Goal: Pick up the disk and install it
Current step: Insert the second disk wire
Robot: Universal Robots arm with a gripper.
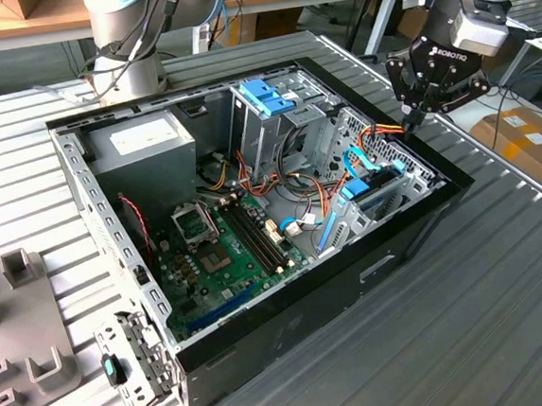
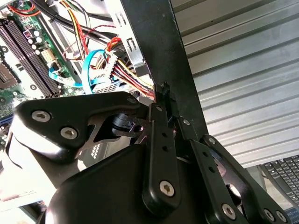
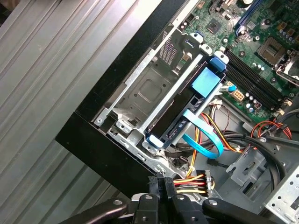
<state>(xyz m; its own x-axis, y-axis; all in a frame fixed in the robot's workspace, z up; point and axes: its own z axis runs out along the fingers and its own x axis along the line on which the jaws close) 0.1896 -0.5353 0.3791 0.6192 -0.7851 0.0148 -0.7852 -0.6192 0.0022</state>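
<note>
Inside the computer case, the disk (blue-railed) lies lengthwise in its bay.

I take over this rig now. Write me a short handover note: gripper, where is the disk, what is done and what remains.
Gripper: nearly shut, holding a cable with red and yellow wires, above the far-right corner of the open computer case in the exterior view.
Disk: with its blue rails, it lies in the metal bay at the case wall, near the light-blue cable.
Done: the disk appears to be in the bay.
Left: I cannot tell whether it is fully seated; check this.
</note>
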